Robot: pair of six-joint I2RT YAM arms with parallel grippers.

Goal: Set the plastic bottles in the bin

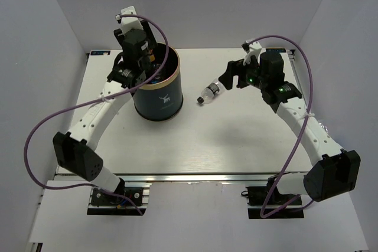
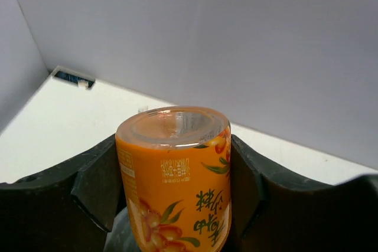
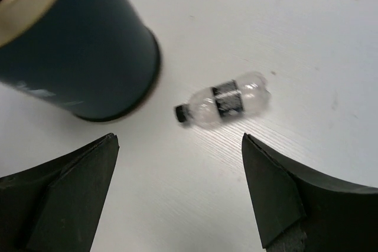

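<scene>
- The left gripper (image 2: 174,188) is opening around a stubby orange bottle (image 2: 177,163), which is still between the dark fingers (image 2: 97,187).
- The bottle is lengthwise between the jaws. Its clear, ringed end points up, in view of the wrist camera.
- In the top view, the left gripper (image 1: 140,63) is seen above the far rim of the bin (image 1: 158,95), over its open mouth. What lies inside the bin cannot be made out.
- The right gripper (image 3: 179,143) is spread wide and nothing is held or touched by it.
- A small clear bottle (image 3: 227,101) with a dark label is seen lying on its side on the white table (image 1: 236,140), beyond the gap between the open fingers.
- Its black cap is turned toward the bin (image 3: 88,57), which stands upright near it but apart from it.
- Nothing is found between the right gripper (image 1: 227,78) and that bottle (image 1: 209,92).
- Purple cables (image 1: 35,134) are looped along both arms, and the table is enclosed by pale walls.
</scene>
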